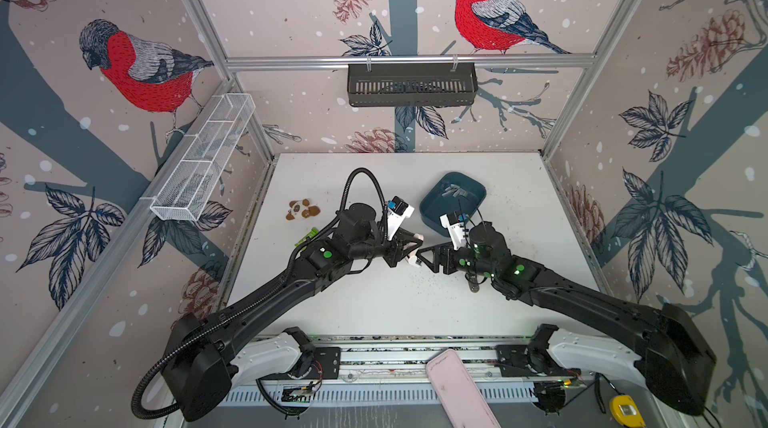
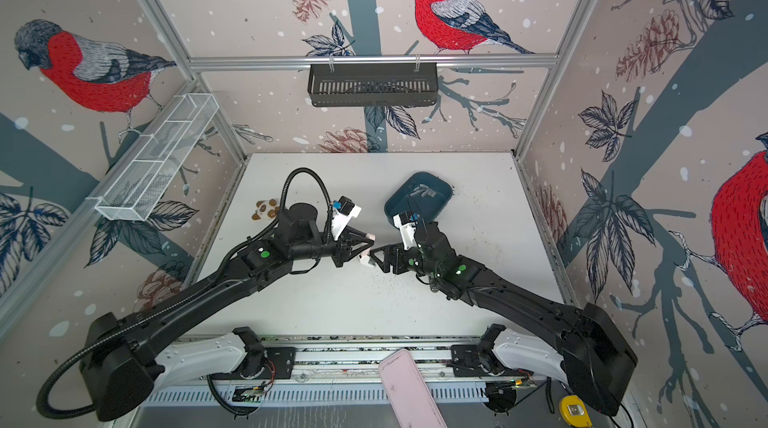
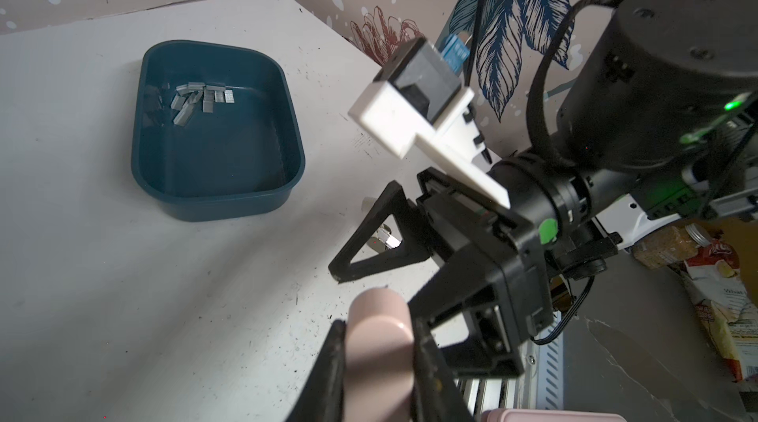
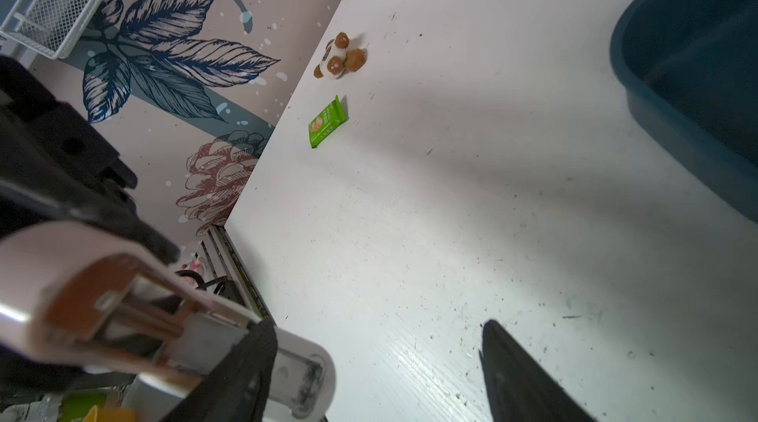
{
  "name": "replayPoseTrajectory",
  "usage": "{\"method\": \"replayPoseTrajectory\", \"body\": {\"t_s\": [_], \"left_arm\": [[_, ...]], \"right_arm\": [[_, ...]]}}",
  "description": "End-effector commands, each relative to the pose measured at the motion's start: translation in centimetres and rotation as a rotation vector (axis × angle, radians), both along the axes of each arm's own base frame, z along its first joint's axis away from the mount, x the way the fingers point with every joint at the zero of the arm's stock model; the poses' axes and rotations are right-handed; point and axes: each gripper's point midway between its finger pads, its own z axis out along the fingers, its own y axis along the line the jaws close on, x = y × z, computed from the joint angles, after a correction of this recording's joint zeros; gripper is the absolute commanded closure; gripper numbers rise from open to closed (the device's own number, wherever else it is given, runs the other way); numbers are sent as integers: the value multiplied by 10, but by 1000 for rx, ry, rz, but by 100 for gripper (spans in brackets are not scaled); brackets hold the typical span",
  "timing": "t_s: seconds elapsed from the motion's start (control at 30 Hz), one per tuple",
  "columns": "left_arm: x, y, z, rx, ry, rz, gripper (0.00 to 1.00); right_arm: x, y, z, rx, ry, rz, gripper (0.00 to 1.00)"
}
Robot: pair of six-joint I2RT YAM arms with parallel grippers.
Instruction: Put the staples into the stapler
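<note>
White table [image 1: 374, 313] bears a teal tray [image 1: 478, 191] right of centre in both top views. Left gripper [image 1: 409, 248] is clamped narrowly on the pink stapler [image 3: 377, 350] mid-frame; right gripper [image 4: 377, 325] gapes wide at its nose. Staples [image 3: 197, 100] lie in tray. Step judged: opening magazine; next, fetch one strip

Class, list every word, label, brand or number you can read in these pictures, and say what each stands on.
"What", the rest blurred: white snack bag, in the left wrist view.
Small green foil packet: print too small to read.
Long pink plastic case: faint lettering, blurred.
Red snack bag: logo blurred.
</note>
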Motion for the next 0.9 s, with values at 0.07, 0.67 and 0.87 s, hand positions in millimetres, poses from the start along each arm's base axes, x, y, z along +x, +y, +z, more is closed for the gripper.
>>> {"method": "replayPoseTrajectory", "body": {"t_s": [0.07, 0.67, 0.87], "left_arm": [[1, -3, 24, -85, -33, -37, 91], [-39, 1, 71, -251, 29, -326, 90], [-46, 0, 81, -288, 36, -367, 90]], "right_arm": [[-3, -6, 5, -1, -56, 11, 21], [-78, -9, 110, 350, -437, 453, 23], [-81, 5, 123, 395, -462, 506, 31]]}}
